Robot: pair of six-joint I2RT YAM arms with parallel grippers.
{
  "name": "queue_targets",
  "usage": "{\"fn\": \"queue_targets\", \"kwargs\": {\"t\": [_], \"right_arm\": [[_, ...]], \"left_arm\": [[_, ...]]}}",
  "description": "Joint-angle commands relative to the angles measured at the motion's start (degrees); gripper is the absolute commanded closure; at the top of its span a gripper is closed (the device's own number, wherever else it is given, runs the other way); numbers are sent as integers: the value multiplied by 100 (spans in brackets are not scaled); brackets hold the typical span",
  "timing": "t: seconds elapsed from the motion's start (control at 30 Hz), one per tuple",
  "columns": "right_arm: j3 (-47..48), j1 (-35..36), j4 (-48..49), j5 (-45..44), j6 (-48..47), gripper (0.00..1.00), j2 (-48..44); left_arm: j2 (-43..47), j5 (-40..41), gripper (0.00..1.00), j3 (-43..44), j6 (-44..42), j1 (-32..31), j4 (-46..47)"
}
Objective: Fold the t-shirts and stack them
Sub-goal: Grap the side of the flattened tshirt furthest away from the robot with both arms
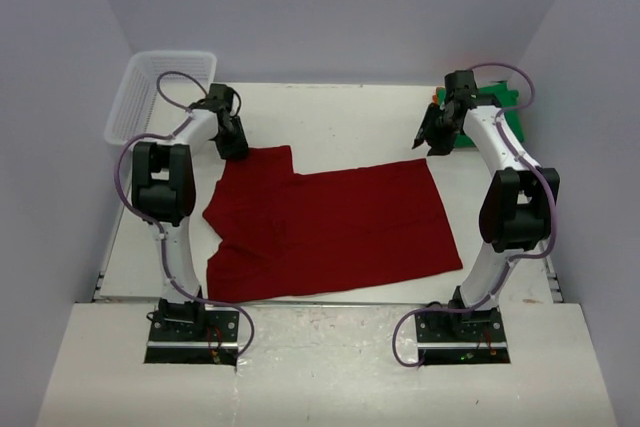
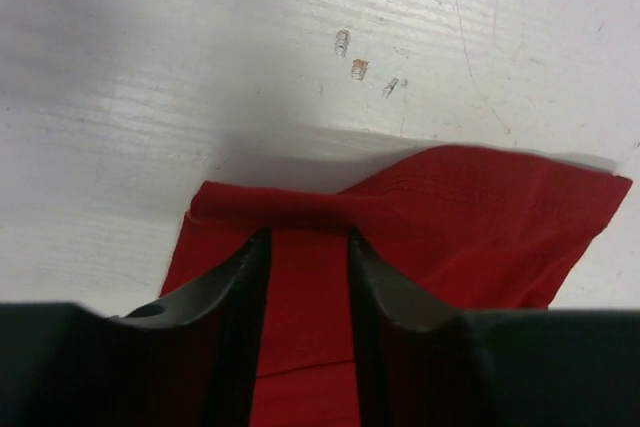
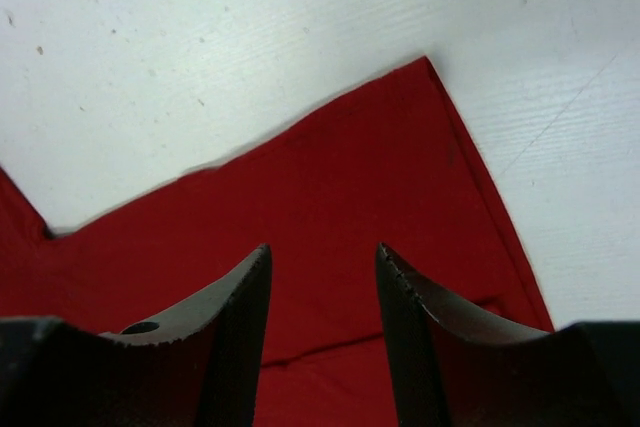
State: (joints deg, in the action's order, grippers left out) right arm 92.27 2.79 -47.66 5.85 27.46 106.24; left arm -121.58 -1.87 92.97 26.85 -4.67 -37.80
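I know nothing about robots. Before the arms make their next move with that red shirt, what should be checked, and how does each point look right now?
1. The dark red t-shirt lies spread out on the table: ok.
2. The left gripper is at the shirt's far left corner, with cloth bunched at its fingertips: ok.
3. The left grip is firm: cannot tell, since a gap shows between the fingers.
4. The right gripper holds the far right corner: not ok. It is open over the cloth with nothing pinched.
5. The green t-shirt is out of the way at the far right: ok.
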Motion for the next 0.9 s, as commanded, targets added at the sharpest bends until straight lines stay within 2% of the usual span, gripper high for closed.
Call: {"fn": "queue_targets", "kwargs": {"t": [0.0,0.07,0.23,0.47,0.87], "right_arm": [[2,-6,-86,320,-180,52,-252],[10,-6,-68,426,-189,52,-287],[151,-6,-112,497,-206,53,-244],[459,-6,-270,470,-206,53,-164],[599,-77,-270,461,-206,53,-270]], "left_arm": [[512,748,60,292,-101,-157,-87],[521,994,49,388,-136,-236,-104],[372,1268,37,713,-171,-351,-298],[-260,1417,34,1276,-180,-333,-631],[-402,1373,38,820,-189,-474,-545]]}}
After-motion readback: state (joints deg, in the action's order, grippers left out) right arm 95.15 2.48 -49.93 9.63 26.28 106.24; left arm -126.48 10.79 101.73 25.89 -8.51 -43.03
